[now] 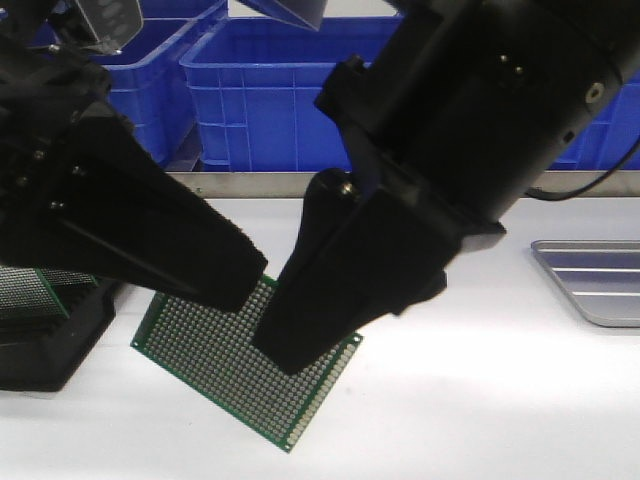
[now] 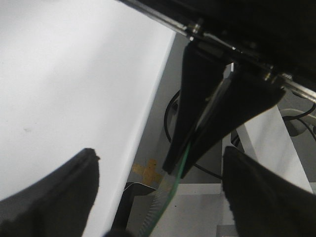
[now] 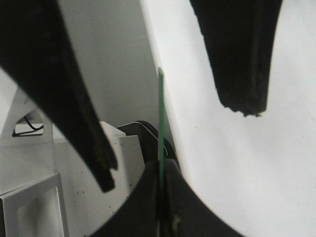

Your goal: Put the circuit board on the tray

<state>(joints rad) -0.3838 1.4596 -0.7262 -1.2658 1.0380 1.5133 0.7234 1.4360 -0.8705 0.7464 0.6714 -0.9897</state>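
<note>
A white table (image 1: 480,400) fills the scene, with blue bins (image 1: 260,100) behind its far edge. The circuit board (image 1: 230,365), a green perforated one, is held in the air above the table, tilted, with its lower corner pointing down. It is near the left side of the table and well apart from the tray (image 1: 590,285), which lies at the right edge. The right gripper (image 3: 160,192) is closed on the board: in both wrist views we see its two fingers pressed on the two faces of the thin green edge. The left gripper (image 2: 159,153) is wide open and holds nothing, and its fingers stand on both sides of the board without touching it, as far as we can tell. At the far left stands a black rack (image 1: 50,330) with more boards in it. We judge that the step in hand is the passing of the board between the arms, so the carry to the tray is not yet begun. To do it well, we think the left arm should draw straight back, so no finger touches the board. The right arm should then carry the board level over the tray's rim and lower it flat before opening.
</note>
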